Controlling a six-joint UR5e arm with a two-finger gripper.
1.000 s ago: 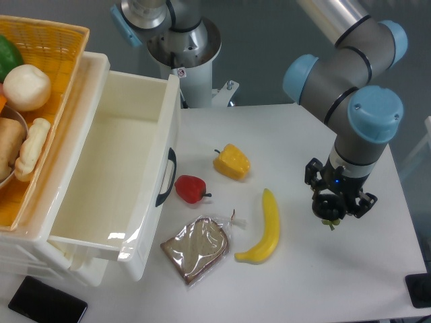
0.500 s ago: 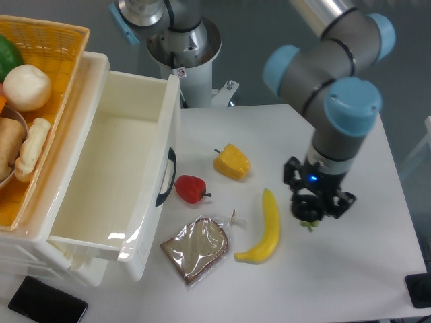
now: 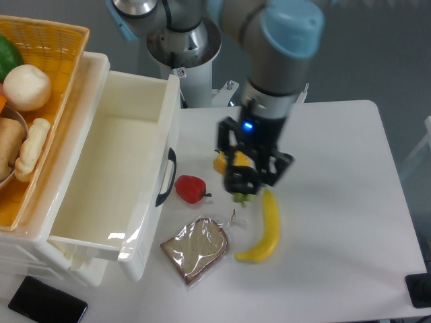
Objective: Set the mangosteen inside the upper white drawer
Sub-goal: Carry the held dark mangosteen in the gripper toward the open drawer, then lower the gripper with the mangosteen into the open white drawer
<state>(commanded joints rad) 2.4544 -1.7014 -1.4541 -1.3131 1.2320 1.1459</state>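
Note:
My gripper (image 3: 241, 183) hangs above the middle of the table, shut on the mangosteen (image 3: 240, 184), a small dark round fruit with a bit of green stem showing below the fingers. It hovers over the yellow pepper (image 3: 222, 162), just right of the red pepper (image 3: 190, 188). The upper white drawer (image 3: 118, 175) stands pulled open at the left with nothing inside, its dark handle (image 3: 166, 177) facing the gripper.
A banana (image 3: 264, 229) and a bagged slice of bread (image 3: 196, 248) lie in front of the gripper. An orange wicker basket (image 3: 30, 114) with vegetables sits left of the drawer. A black phone (image 3: 47, 303) lies at the bottom left, a dark object (image 3: 419, 289) at the lower right corner.
The arm has carried the mangosteen from the right side of the table leftward, passing over the banana to above the yellow pepper. Nothing else has moved.

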